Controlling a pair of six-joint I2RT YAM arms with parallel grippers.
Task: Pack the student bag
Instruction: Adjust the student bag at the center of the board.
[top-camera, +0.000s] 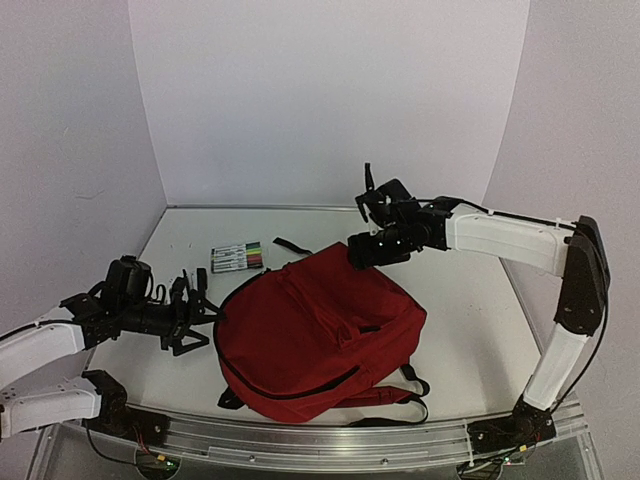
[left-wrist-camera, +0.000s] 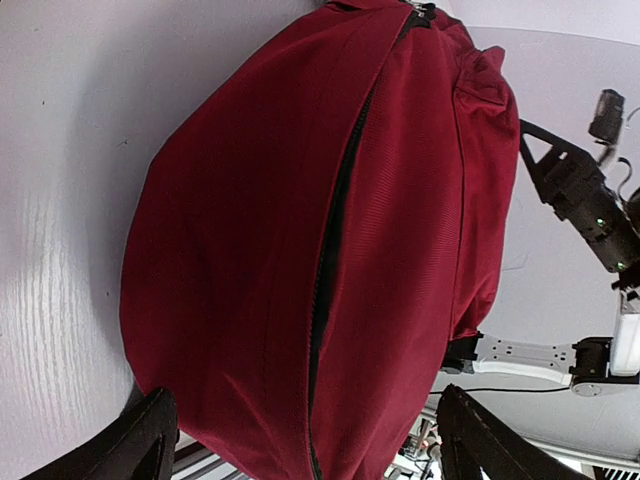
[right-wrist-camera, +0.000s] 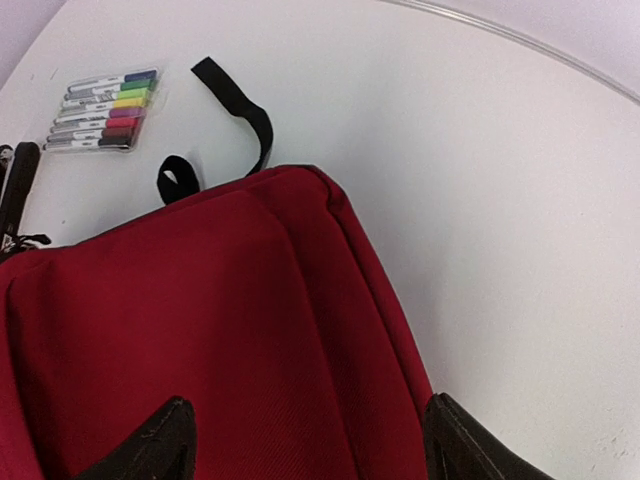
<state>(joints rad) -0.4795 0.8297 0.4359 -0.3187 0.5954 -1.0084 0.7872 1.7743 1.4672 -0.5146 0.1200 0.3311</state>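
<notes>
The student bag (top-camera: 315, 335), a red backpack with black straps, lies flat in the middle of the table. My left gripper (top-camera: 200, 312) is low at the bag's left side, open and holding nothing. In the left wrist view the bag (left-wrist-camera: 240, 250) fills the frame, a black zipper (left-wrist-camera: 335, 230) runs down its side, and the gripper (left-wrist-camera: 310, 445) has its jaws wide apart. My right gripper (top-camera: 358, 252) hovers over the bag's far top corner, open and empty. In the right wrist view its jaws (right-wrist-camera: 310, 445) stand spread above the red fabric (right-wrist-camera: 180, 330).
A clear pack of coloured markers (top-camera: 237, 258) (right-wrist-camera: 105, 108) lies on the table behind the bag's left corner. A loose black strap (top-camera: 290, 246) (right-wrist-camera: 240, 110) trails from the bag's top. White walls close in the table at the back and sides.
</notes>
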